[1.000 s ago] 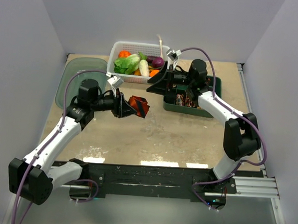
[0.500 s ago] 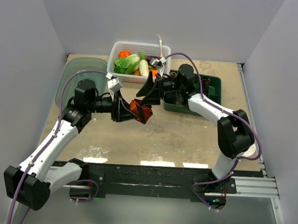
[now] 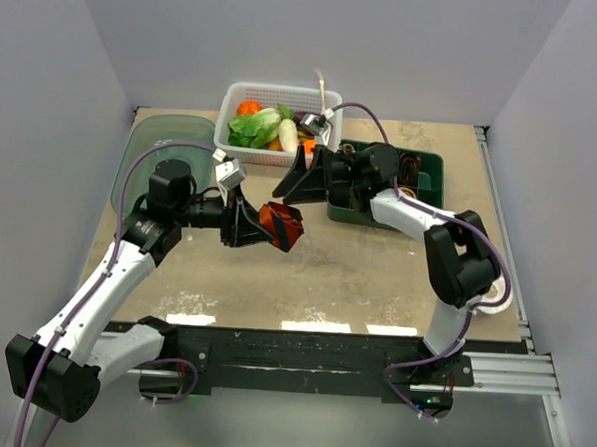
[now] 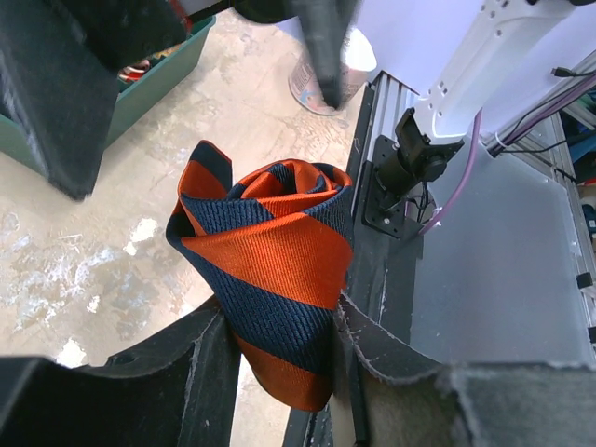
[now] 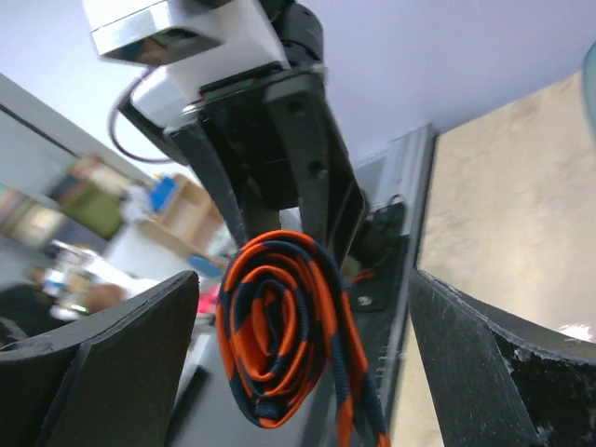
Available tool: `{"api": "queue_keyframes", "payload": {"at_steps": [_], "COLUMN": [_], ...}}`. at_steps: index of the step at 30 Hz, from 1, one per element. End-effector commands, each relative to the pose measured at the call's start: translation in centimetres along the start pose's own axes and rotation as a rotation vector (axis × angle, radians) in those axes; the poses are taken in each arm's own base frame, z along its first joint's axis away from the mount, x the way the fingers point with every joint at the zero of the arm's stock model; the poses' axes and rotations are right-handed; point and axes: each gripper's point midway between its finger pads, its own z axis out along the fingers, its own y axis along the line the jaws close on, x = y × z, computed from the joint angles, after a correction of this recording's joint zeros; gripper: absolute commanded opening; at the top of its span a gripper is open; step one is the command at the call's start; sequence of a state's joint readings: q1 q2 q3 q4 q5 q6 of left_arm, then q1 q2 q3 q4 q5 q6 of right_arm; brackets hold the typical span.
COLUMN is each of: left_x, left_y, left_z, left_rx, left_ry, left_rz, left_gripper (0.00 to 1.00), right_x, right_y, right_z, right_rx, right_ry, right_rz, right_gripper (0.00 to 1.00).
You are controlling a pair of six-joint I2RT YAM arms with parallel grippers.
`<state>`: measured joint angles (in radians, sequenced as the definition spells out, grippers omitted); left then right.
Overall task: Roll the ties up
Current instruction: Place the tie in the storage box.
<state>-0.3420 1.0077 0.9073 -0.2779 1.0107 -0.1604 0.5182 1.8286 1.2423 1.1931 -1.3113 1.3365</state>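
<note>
Over the table (image 3: 356, 277), R arm is reaching across from the green tray (image 3: 433, 181). L gripper (image 3: 256, 226) is clamping the rolled orange-black tie (image 4: 270, 261) in midair. R gripper (image 3: 293, 180) is gaping wide, empty, just beside it. Risk: coil springing open or dropping if L is letting go before R is pinching. Vs. earlier, R gripper is sitting much nearer the roll.

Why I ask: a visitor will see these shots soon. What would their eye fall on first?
The rolled orange-and-navy striped tie, clamped in the left gripper over the table's middle, stands out first. The right gripper faces it from just beyond, jaws wide open. Behind them, a white basket of colourful vegetables sits at the far edge.
</note>
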Motion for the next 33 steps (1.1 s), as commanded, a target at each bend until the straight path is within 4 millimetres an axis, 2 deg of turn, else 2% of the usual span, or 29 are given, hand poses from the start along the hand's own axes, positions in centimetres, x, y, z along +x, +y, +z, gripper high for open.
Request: {"api": "queue_keyframes", "payload": {"at_steps": [1,10,15,19,21,22,23,24,25,26,27,30,31,33], "left_x": [-2.4,-2.5,-2.5,-2.6,-2.6,-2.6,-2.6,-2.6,-2.6,-2.6,-2.5,-2.5,-2.5,-2.5], "left_y": [-1.7,-0.9,-0.9,-1.2,-1.4,-1.5,-1.5,-1.5,-1.6,-1.6,-1.6,-1.7,-1.7,-2.1], "left_z": [-0.7,-0.6,-0.6,-0.8,-0.9,-0.9,-0.9,-1.0,-1.0,-1.0,-1.0,-0.9,-0.9,-1.0], "left_rx": [0.028,-0.012,-0.006,-0.007,-0.002,-0.003,-0.001,-0.001,-0.001,0.000,-0.001,0.013,0.016,0.031], "left_ry": [-0.043,-0.039,-0.023,-0.028,-0.026,-0.025,-0.023,-0.023,-0.023,-0.024,-0.022,-0.022,-0.021,-0.018], "left_rz": [0.101,0.102,0.101,0.112,0.111,0.114,0.113,0.113,0.113,0.118,0.114,0.115,0.115,0.117], "left_gripper": [0.41,0.40,0.40,0.41,0.41,0.41,0.41,0.41,0.41,0.41,0.41,0.41,0.41,0.41], "right_x": [1.5,2.0,1.1,0.0,-0.6,-1.3,-2.0,-2.7,-1.5,-4.2,-3.7,-3.9,-4.4,-4.0], "right_y": [3.2,4.1,5.7,5.7,4.8,5.1,3.3,2.0,0.0,-0.8,-1.9,-0.9,-0.4,0.1], "right_z": [0.1,0.1,-0.2,-0.8,-1.1,-1.2,-1.3,-1.3,-1.9,-2.1,-2.8,-2.6,-2.5,-2.3], "right_rx": [-0.142,-0.145,-0.150,-0.130,-0.089,-0.071,0.002,0.061,0.200,0.363,0.434,0.413,0.395,0.361], "right_ry": [0.027,0.048,0.035,-0.007,-0.026,-0.043,-0.069,-0.075,-0.048,-0.086,-0.018,-0.056,-0.072,-0.057], "right_rz": [-0.157,-0.165,-0.200,-0.204,-0.156,-0.261,-0.131,-0.305,-0.097,-0.183,-0.300,-0.242,-0.277,-0.277], "right_gripper": [0.96,0.95,0.94,0.92,0.92,0.92,0.92,0.95,0.97,0.99,0.99,0.99,0.99,0.99]}}
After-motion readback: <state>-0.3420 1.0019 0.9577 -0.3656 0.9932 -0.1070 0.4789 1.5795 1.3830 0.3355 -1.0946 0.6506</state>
